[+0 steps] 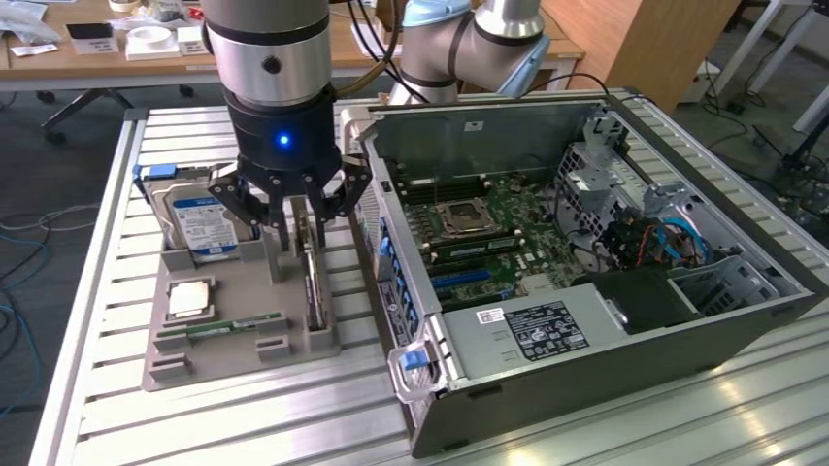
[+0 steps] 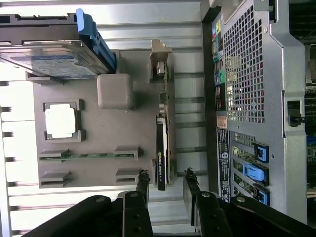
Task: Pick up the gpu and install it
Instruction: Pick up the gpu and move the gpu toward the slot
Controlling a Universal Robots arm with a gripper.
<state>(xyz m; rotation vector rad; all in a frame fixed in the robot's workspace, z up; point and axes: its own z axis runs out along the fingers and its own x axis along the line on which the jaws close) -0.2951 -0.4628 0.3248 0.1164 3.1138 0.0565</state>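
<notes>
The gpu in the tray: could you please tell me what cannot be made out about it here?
- Exterior view: the claw covers part of the gpu.
- Wrist view: the gpu is seen edge-on, so its faces and connector are hidden.
- Wrist view: the print on it is too small to read.

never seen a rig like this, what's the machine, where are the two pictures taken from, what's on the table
It is a robot arm ending in a gripper, a claw. One picture comes from a camera off the arm, the other from one on its wrist. A grey tray holds a hard drive, a processor chip, a memory stick and a graphics card on edge. Beside it lies an open computer case. The open gripper straddles the card, gripping nothing.
</notes>
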